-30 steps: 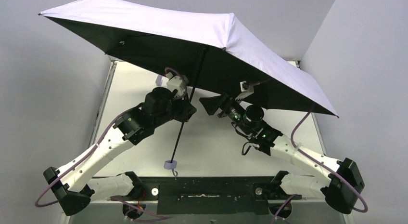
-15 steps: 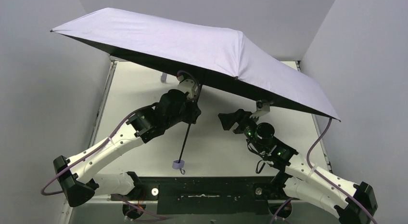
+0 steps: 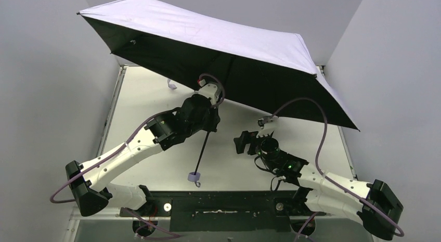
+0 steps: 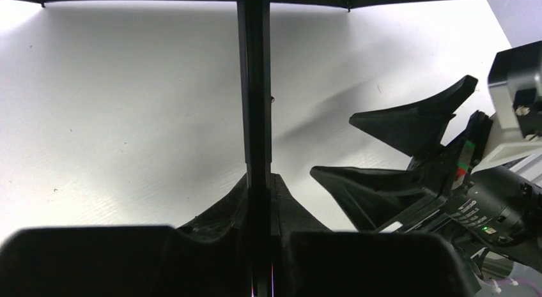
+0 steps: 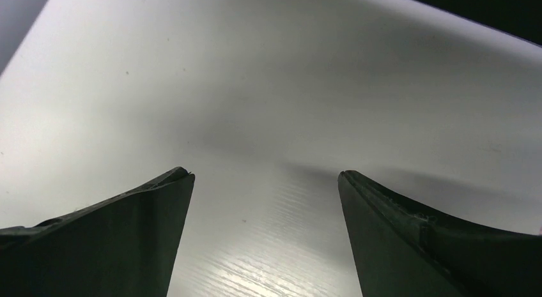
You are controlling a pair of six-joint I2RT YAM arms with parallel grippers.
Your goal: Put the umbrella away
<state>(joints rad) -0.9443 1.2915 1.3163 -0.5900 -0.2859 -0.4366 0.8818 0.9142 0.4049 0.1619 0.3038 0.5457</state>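
The umbrella is open, its pale lavender canopy with a black underside spread above the table and tilted. Its thin black shaft slants down to the small lavender handle with a wrist loop, near the table's front. My left gripper is shut on the shaft just under the canopy. In the left wrist view the shaft runs straight up between the closed jaws of the left gripper. My right gripper is open and empty, to the right of the shaft; the right wrist view shows the right gripper over bare table.
The white table has grey walls on the left, back and right. The canopy overhangs most of the table's far half. A black rail runs along the front edge between the arm bases. Purple cables loop by the right arm.
The canopy has tilted, its left edge rising and its black underside showing again. The right arm has drawn back and lower toward the front. The left arm still holds the shaft.
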